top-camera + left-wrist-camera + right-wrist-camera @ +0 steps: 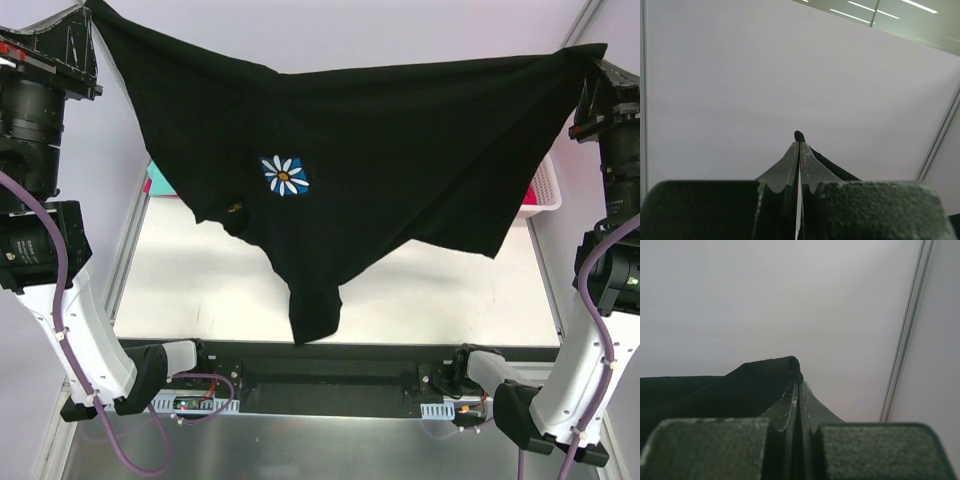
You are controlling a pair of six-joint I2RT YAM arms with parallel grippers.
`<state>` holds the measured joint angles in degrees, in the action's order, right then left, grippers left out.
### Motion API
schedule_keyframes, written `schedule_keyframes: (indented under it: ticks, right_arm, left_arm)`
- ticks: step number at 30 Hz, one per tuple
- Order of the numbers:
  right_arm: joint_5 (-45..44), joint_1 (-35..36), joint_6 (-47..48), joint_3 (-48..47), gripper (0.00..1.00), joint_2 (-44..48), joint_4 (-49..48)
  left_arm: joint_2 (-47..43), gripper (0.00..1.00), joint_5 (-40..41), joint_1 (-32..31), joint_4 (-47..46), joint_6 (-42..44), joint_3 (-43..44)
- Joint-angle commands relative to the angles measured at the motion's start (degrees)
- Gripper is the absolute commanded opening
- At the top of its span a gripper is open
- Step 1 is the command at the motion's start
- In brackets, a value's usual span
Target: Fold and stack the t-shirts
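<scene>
A large black t-shirt point(400, 160) with a white-and-blue flower print point(285, 175) hangs spread high above the table, held by two corners. My left gripper point(92, 8) is shut on its top left corner, my right gripper point(592, 52) on its top right corner. In the left wrist view the gripper point(800, 145) pinches a small tip of the black t-shirt point(799, 135). The right wrist view has its gripper point(800, 386) shut with the black t-shirt point(740, 385) draping to the left. A sliver of teal and red cloth point(156, 183) peeks out behind the shirt's left edge.
A white slotted basket point(541, 188) stands at the back right, mostly hidden by the shirt. The white table point(220, 290) lies below the hanging cloth. A metal frame post point(130, 230) runs along the left side. Both arm bases sit at the near edge.
</scene>
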<state>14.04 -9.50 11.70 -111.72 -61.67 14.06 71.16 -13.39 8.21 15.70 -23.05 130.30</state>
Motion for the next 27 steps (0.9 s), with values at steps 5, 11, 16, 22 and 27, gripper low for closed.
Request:
schedule_keyframes:
  ticks: [5,11,16,22,27]
  right_arm:
    - [0.0,-0.1,-5.3,4.6,0.01,10.2,-4.8]
    - [0.5,-0.1,-7.9,6.2,0.01,19.2,-2.7]
    - [-0.2,0.0,-8.7,5.7,0.01,25.1,-0.4]
    - [-0.2,0.5,-8.7,1.3,0.01,25.2,2.2]
    - [0.1,0.9,-8.2,-0.8,0.01,22.0,2.1]
  left_arm:
    - [-10.8,0.00,-0.1,0.0,-5.0,-3.0,-2.8]
    - [-21.0,0.00,1.2,0.0,-5.7,-3.1,-6.7]
    - [-29.0,0.00,3.1,0.1,-5.9,-3.0,-9.4]
    - [-30.7,0.00,2.8,0.1,-5.9,-4.0,-9.6]
    - [-26.6,0.00,2.6,0.1,-6.3,-4.9,-8.2]
